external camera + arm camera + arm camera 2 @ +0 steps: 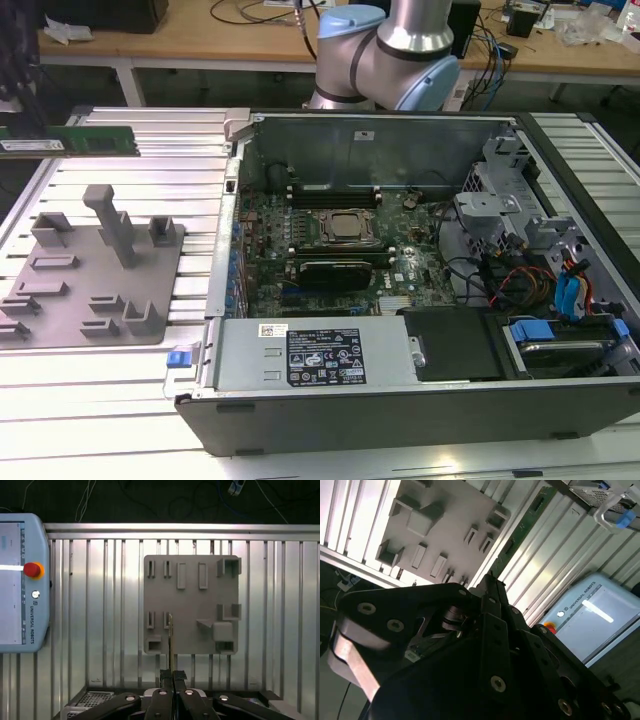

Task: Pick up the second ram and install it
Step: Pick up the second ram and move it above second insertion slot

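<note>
The end effector [172, 677] is clenching the second ram [171, 635], which is showing edge-on between the fingertips in the first wrist view and is projecting over the grey fixture plate [200, 605]. In the exterior view, the stick is hanging level above the ribbed metal surface [130, 390], to the exterior view's left of the open computer case [400, 400] and well apart from its motherboard [330, 240].
</note>
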### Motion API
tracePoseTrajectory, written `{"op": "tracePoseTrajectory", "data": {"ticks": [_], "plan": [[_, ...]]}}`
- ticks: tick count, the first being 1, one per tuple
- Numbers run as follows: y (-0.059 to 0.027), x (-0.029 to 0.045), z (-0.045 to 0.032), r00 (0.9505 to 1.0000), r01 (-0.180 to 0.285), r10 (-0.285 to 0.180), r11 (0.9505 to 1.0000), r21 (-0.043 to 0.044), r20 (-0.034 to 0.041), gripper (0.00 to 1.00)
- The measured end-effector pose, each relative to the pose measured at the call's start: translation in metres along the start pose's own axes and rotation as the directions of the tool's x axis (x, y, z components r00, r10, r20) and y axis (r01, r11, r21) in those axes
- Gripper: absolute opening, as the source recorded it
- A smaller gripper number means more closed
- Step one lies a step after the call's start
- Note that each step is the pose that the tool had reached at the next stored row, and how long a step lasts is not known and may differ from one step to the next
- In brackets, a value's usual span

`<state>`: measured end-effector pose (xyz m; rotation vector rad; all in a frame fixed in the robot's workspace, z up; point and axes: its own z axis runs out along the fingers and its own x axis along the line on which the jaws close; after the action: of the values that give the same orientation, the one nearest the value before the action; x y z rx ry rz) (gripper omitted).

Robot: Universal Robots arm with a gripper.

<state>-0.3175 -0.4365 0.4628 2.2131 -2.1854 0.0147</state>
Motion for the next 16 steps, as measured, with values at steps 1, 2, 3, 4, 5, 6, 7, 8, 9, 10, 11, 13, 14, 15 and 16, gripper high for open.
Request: {"op": "tracePoseTrajectory", "data": {"ticks": [1, 2, 3, 4, 5, 6, 7, 8, 9, 10, 11, 13, 14, 15, 16], "plan": [[-0.0062, 0.0001, 0.0001, 1.0000, 0.000, 0.000, 1.0000, 0.0000, 0.0000, 0.09], [-0.0121, 0.0002, 0.0001, 1.0000, 0.000, 0.000, 1.0000, 0.0001, 0.0000, 0.09], [-0.0203, 0.0002, 0.0003, 1.0000, 0.000, 0.000, 1.0000, 0.0000, 0.0000, 0.09], [-0.0282, 0.0003, 0.0010, 1.0000, 0.000, 0.000, 1.0000, 0.0000, 0.0000, 0.09], [-0.0325, 0.0003, 0.0018, 1.0000, 0.000, 0.000, 1.0000, 0.0001, 0.0001, 0.09], [-0.0349, 0.0004, 0.0024, 1.0000, 0.000, 0.000, 1.0000, 0.0001, 0.0001, 0.09], [-0.0384, 0.0004, 0.0034, 1.0000, 0.000, 0.000, 1.0000, 0.0000, 0.0000, 0.09], [-0.0419, 0.0004, 0.0044, 1.0000, 0.000, 0.000, 1.0000, -0.0001, -0.0001, 0.09], [-0.0440, 0.0004, 0.0050, 1.0000, 0.000, 0.000, 1.0000, 0.0000, 0.0000, 0.09], [-0.0474, 0.0004, 0.0057, 1.0000, 0.000, 0.000, 1.0000, 0.0000, 0.0000, 0.09], [-0.0530, 0.0004, 0.0065, 1.0000, 0.000, 0.000, 1.0000, 0.0000, 0.0000, 0.09], [-0.0633, 0.0006, 0.0074, 1.0000, 0.000, 0.000, 1.0000, 0.0001, 0.0001, 0.09], [-0.0674, 0.0006, 0.0076, 1.0000, 0.000, 0.000, 1.0000, 0.0000, 0.0000, 0.09], [-0.0727, 0.0007, 0.0079, 1.0000, 0.000, 0.000, 1.0000, 0.0001, 0.0001, 0.09], [-0.0815, 0.0008, 0.0083, 1.0000, 0.000, 0.000, 1.0000, 0.0000, 0.0000, 0.09]]}}
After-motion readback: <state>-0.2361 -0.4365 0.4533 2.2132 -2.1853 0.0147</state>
